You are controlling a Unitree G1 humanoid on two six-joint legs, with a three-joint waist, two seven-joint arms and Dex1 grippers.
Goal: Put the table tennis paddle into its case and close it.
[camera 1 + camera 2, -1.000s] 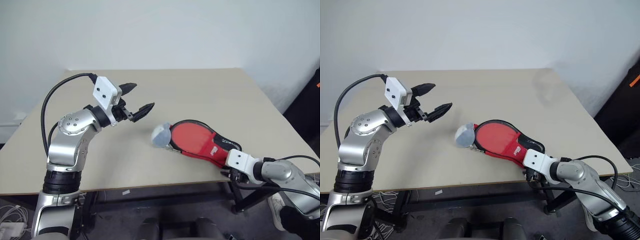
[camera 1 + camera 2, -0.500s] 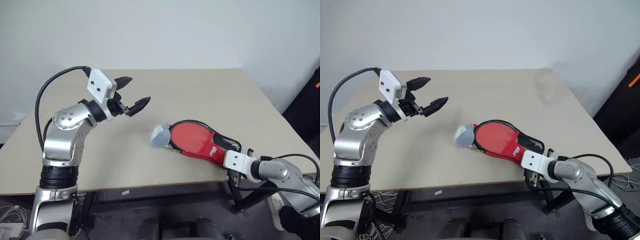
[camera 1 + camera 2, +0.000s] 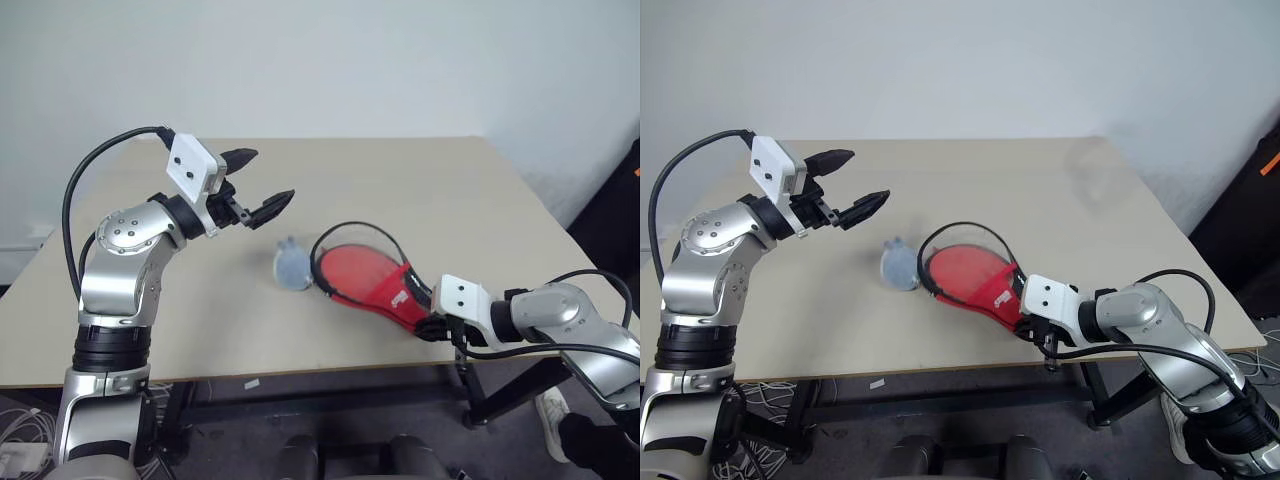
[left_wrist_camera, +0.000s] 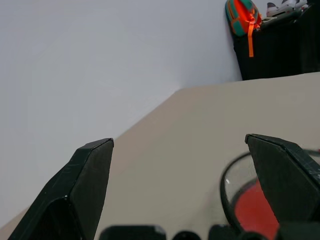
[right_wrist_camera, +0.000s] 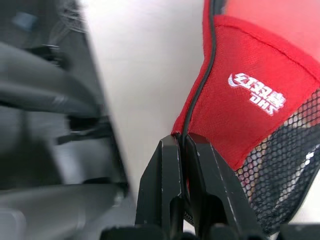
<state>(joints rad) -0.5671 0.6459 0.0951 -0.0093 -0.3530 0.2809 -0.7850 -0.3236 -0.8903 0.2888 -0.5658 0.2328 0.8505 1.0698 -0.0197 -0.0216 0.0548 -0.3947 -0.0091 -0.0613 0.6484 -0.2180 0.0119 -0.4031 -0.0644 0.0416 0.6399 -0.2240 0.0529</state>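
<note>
My right gripper pinching case handle-end edge; left gripper spread, above case. Should keep pinch firm, pull steadily.

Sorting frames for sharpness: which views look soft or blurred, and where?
Right wrist view: background beside the table edge is smeared, while the case and its logo stay crisp. Left wrist view: the claw fingertips look soft. Head views: evenly lit and sharp.

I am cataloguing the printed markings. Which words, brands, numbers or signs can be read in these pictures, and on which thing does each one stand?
"DHS": white letters on the red case, under a white logo mark of stylised characters that I cannot read.
In the head views this patch is too small to read.
No other text or number is legible.
</note>
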